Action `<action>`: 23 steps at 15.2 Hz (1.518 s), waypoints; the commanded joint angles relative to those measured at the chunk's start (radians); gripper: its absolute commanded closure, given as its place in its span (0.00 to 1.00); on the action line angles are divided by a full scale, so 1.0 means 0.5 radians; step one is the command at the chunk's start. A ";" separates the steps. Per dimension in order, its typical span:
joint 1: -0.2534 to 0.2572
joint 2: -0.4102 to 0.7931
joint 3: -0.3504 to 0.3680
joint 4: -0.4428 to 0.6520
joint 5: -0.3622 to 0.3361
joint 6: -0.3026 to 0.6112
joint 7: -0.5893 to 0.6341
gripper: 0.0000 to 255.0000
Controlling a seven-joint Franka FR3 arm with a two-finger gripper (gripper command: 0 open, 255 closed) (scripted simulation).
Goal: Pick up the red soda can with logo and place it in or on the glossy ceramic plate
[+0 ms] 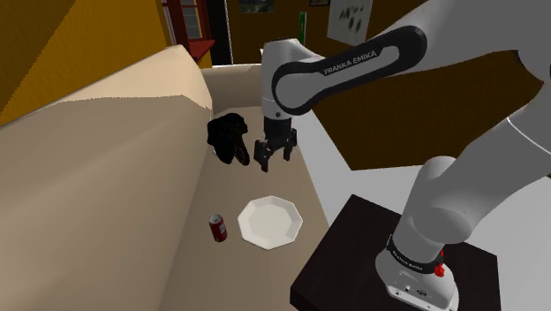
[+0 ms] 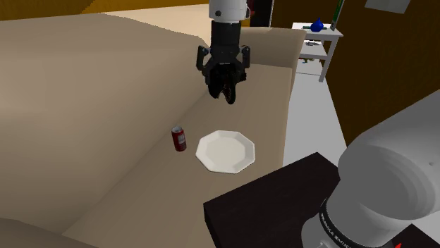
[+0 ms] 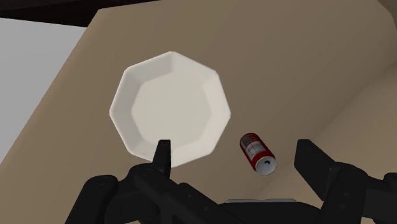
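Note:
A red soda can with a silver top stands upright on the beige sofa seat. Just beside it, on the shoulder view's right, lies a white eight-sided plate. My black gripper hangs open in the air above the seat, farther along the sofa than both, holding nothing. The second exterior view has the can left of the plate, with the gripper above and behind them. Looking down from the wrist, the plate and can lie ahead of the spread fingers of the gripper.
A black crumpled object lies on the seat just beyond the gripper. The sofa back rises along the shoulder view's left. My dark stand sits close to the seat's front edge. A white shelf stands past the sofa's end.

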 commanded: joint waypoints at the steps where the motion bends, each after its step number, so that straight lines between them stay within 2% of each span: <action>1: 0.003 0.155 0.043 0.025 -0.009 0.134 0.048 0.00; 6: 0.006 0.539 0.131 0.158 -0.083 0.385 0.185 0.00; 12: 0.033 1.022 0.186 0.406 -0.254 0.605 0.386 0.00; 17: 0.100 1.427 0.170 0.686 -0.419 0.710 0.551 0.00; 23: 0.220 1.909 0.103 1.112 -0.565 0.744 0.694 0.00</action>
